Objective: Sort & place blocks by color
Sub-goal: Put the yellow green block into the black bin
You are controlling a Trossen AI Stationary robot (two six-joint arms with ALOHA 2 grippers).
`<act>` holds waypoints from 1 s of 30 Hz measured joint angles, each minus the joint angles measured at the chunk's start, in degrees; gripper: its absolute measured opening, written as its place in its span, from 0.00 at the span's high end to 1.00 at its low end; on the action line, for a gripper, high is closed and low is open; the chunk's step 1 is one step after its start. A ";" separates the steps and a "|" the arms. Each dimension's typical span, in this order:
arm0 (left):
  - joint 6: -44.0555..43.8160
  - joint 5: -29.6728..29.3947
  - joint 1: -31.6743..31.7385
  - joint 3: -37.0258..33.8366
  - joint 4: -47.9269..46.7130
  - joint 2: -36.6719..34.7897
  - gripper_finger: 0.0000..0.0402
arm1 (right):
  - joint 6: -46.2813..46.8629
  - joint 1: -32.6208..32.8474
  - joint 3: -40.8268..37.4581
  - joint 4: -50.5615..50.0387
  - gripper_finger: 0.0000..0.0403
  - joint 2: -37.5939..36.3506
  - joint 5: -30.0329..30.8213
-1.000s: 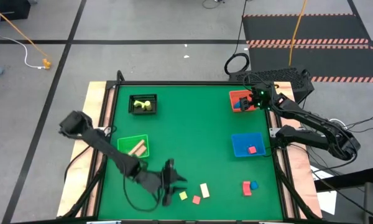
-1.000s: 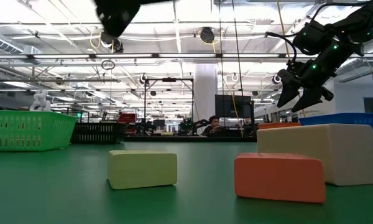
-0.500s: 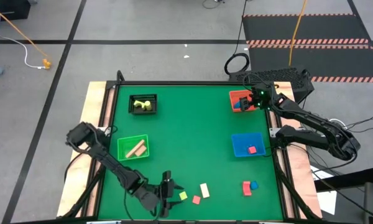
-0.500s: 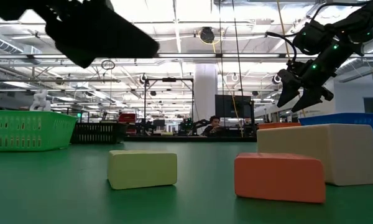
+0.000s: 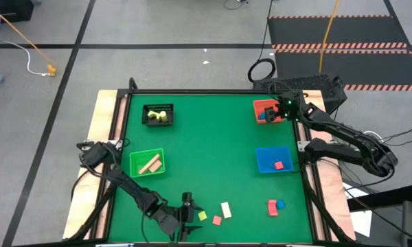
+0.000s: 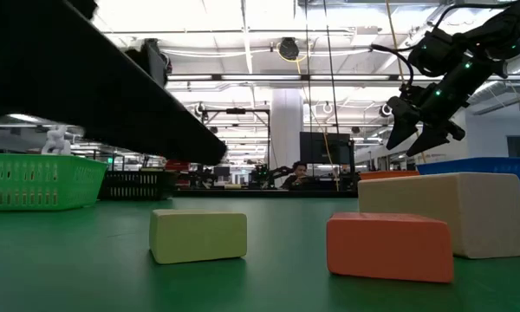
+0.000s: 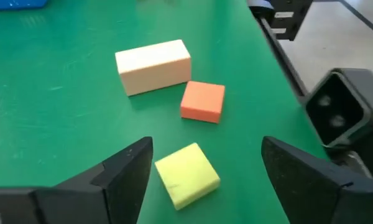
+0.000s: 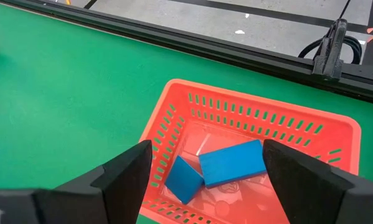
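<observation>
Black bin, green bin, red bin, blue bin on green table.

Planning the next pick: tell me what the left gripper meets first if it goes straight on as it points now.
Most likely the yellow-green block, centred between the open left gripper's fingers; the red block and cream block lie beyond it. Depth is uncertain.

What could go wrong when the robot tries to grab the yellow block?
The left tool, open, frames the yellow block, but the orange block and cream block lie close beyond it; a finger might nudge them. The blocks also sit near the table edge, so a bumped one could slide off. The yellow block lies skewed between the fingers and may twist when squeezed.
</observation>
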 joint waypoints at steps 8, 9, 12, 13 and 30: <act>-4.93 0.09 1.91 0.02 0.82 3.92 0.27 | 0.00 0.00 0.00 -0.02 0.26 0.00 0.00; -5.22 0.09 2.12 0.02 0.87 4.08 0.27 | 0.00 0.00 0.00 -0.02 0.26 0.00 0.00; -6.09 0.39 2.60 0.02 0.30 4.14 0.31 | 0.00 0.00 0.00 -0.01 0.26 0.00 0.00; -6.54 0.48 2.82 0.04 -0.20 4.13 0.32 | 0.00 0.00 0.00 -0.02 0.26 0.00 0.00; -12.03 2.88 8.36 -0.15 -10.18 -3.65 0.66 | 0.00 0.00 0.00 -0.02 0.26 0.00 0.00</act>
